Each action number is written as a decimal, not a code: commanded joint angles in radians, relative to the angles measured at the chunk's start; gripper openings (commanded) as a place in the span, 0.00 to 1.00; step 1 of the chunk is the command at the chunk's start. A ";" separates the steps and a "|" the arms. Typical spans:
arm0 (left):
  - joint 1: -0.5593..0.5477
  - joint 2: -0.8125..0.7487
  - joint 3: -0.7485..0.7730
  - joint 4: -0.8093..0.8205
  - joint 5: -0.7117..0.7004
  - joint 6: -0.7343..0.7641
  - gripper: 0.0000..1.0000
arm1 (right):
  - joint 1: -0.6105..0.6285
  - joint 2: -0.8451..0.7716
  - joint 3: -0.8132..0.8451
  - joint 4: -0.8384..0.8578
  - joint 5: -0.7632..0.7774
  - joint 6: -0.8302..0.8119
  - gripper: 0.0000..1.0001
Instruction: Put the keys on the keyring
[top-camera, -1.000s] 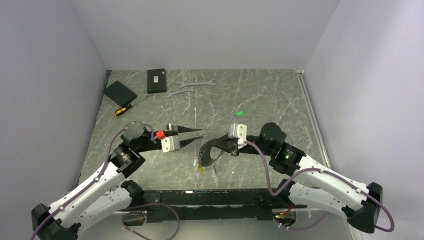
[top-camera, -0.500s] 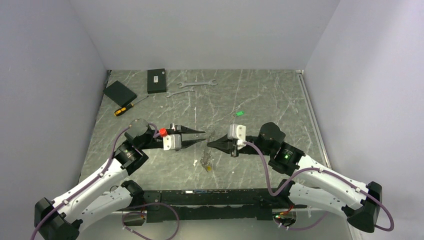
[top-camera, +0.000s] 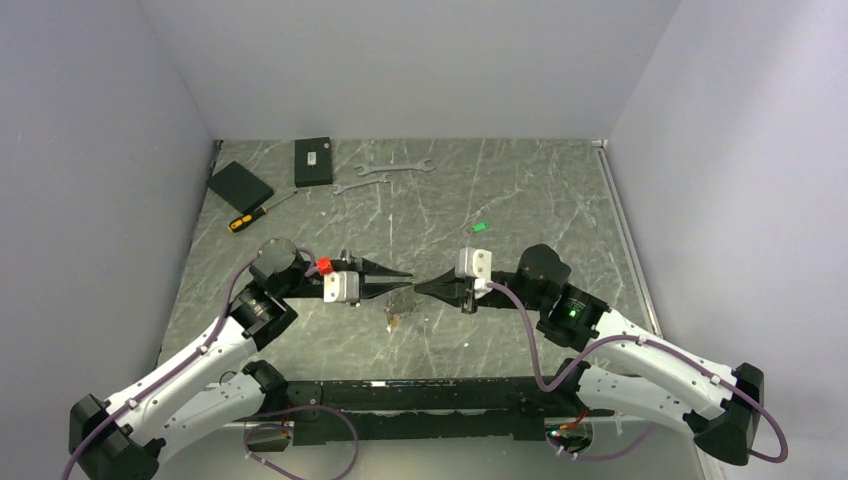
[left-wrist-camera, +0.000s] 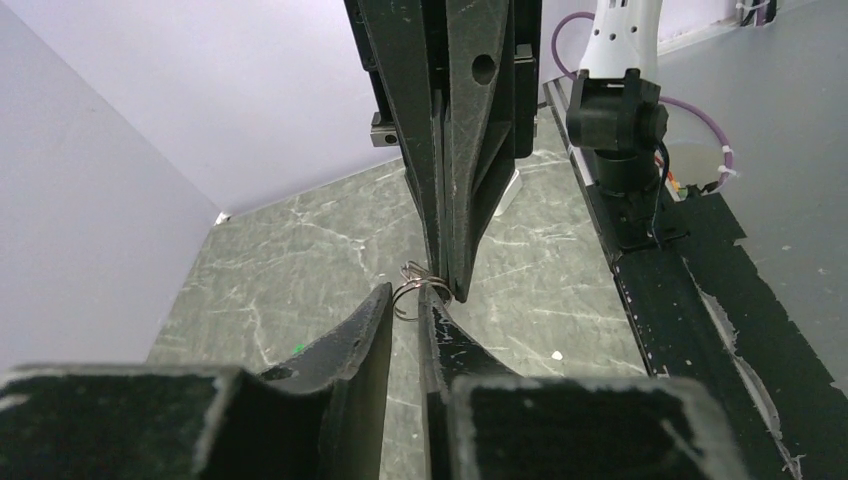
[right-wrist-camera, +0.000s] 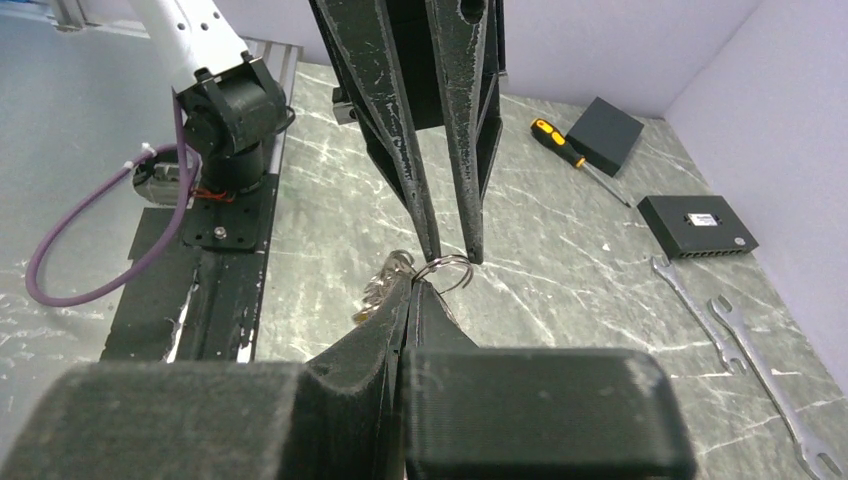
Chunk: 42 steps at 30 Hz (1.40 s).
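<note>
My right gripper (top-camera: 418, 288) is shut on a thin wire keyring (right-wrist-camera: 462, 266) and holds it above the table. A bunch of silvery pieces with a yellowish bit (top-camera: 394, 316) hangs from the ring. My left gripper (top-camera: 410, 283) meets it tip to tip. Its fingertips (right-wrist-camera: 432, 250) stand a narrow gap apart on either side of the ring's wire (left-wrist-camera: 410, 284). Whether they press on it is unclear. The keys are that silvery bunch; a small bright green tag (top-camera: 479, 227) lies on the table behind the right gripper, apart from both grippers.
Two silver wrenches (top-camera: 396, 168) lie at the back. Left of them are a black box (top-camera: 313, 161), a black pad (top-camera: 239, 184) and a yellow-handled screwdriver (top-camera: 250, 215). A black rail (top-camera: 420, 395) runs along the near edge between the arm bases.
My left gripper moved right until its tips met the right gripper's, and its jaws narrowed. The right gripper held the ring, and the hanging bunch swung left.
</note>
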 joint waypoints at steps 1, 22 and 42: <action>-0.003 0.012 0.002 0.046 0.037 -0.020 0.16 | 0.005 -0.006 0.045 0.086 -0.015 -0.014 0.00; -0.003 -0.002 -0.014 0.022 0.023 0.045 0.32 | 0.006 -0.023 0.042 0.095 -0.053 -0.002 0.00; -0.003 0.000 0.003 -0.004 0.056 0.075 0.00 | 0.006 0.011 0.065 0.061 -0.119 0.002 0.00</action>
